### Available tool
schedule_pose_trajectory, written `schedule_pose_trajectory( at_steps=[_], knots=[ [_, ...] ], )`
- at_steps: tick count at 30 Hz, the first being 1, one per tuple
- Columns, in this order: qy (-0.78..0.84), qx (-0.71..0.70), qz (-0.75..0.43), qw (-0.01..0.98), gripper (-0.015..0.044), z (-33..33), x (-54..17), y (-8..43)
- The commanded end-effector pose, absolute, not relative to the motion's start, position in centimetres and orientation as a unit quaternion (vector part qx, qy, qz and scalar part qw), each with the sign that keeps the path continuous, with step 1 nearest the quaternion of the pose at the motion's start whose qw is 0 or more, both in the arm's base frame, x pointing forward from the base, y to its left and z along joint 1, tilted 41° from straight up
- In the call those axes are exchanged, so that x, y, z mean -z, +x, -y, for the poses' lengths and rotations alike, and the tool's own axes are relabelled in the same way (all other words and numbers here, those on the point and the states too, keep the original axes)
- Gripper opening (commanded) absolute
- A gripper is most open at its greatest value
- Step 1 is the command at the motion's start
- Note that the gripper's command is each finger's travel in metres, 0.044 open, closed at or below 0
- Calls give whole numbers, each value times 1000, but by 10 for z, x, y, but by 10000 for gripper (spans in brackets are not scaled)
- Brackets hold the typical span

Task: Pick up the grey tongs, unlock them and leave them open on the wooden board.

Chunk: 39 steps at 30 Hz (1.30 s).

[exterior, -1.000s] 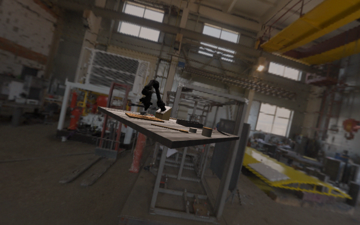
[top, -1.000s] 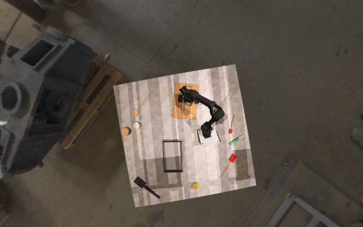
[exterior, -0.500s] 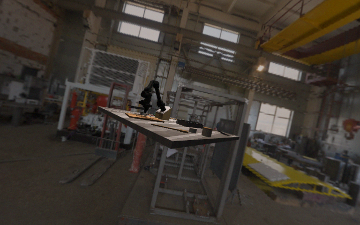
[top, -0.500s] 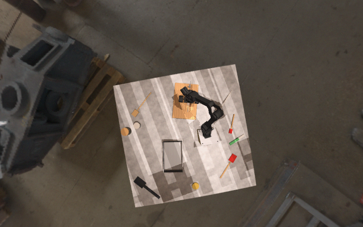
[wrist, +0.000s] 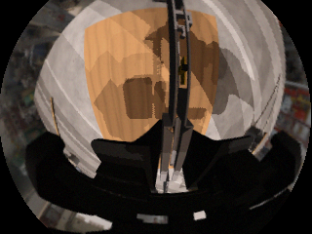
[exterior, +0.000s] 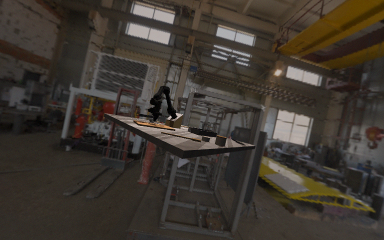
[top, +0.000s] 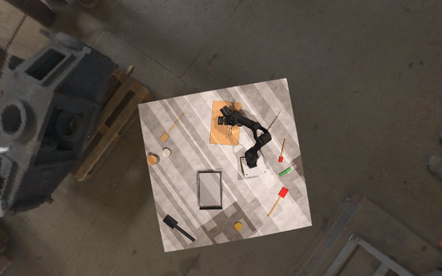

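The grey tongs are between my fingers, above the board, with their long arms lying close together. My gripper is shut on them, one finger on each side. Small metal parts show between the arms near the top of the wrist view. Whether the lock is engaged cannot be told. The wooden board lies flat beneath, with shadows of the arm across it. The roasting tin stands apart from the board, with no tongs across it.
The arm's base stands on a white box beside the board. A wooden spatula, a pale cylinder and an orange cylinder are left of the board. A black spatula and a red-headed tool lie farther off.
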State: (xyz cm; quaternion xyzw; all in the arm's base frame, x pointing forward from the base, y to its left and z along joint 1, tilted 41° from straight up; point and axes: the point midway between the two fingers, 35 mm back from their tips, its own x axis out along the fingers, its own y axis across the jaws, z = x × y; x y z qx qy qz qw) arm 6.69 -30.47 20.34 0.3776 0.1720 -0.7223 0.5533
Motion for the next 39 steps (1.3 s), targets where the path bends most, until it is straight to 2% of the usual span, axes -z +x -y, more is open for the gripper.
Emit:
schedule_pose_trajectory(
  at_steps=[1,16,17,23,39],
  knots=[
    [377,722,-172,553,34,305,-204,67],
    [377,722,-172,553,427,305,-204,67],
    [377,722,-172,553,440,305,-204,67],
    [378,722,-171,554,440,310,-220,66],
    [373,722,-169,558,440,331,-358,37]
  ],
)
